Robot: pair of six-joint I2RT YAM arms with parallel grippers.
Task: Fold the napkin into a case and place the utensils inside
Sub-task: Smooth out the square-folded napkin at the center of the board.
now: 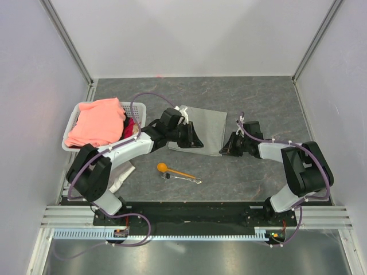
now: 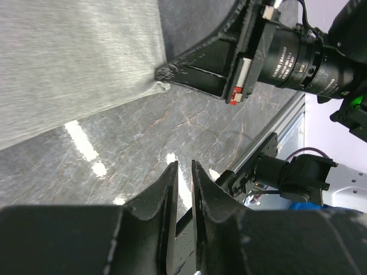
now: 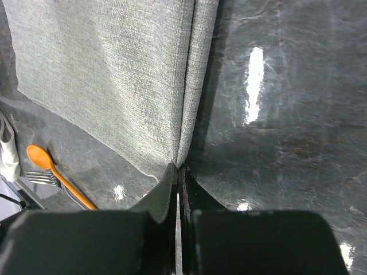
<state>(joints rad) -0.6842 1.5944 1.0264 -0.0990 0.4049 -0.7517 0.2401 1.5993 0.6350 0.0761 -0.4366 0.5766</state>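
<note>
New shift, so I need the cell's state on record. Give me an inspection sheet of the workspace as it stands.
Surface: dark marbled table, some light glare.
Job's things: napkin lies flat at centre; orange spoon and fork lie together in front of it, outside it.
Clutter: white basket holding a pink cloth at left; whitish rag by the left arm's base.
Grippers: right gripper jaws shut on the napkin's near right corner; left gripper jaws slightly apart, holding nothing.
Cables: purple cables along both arms, no snag seen.
Surroundings: pale walls, metal frame posts.
</note>
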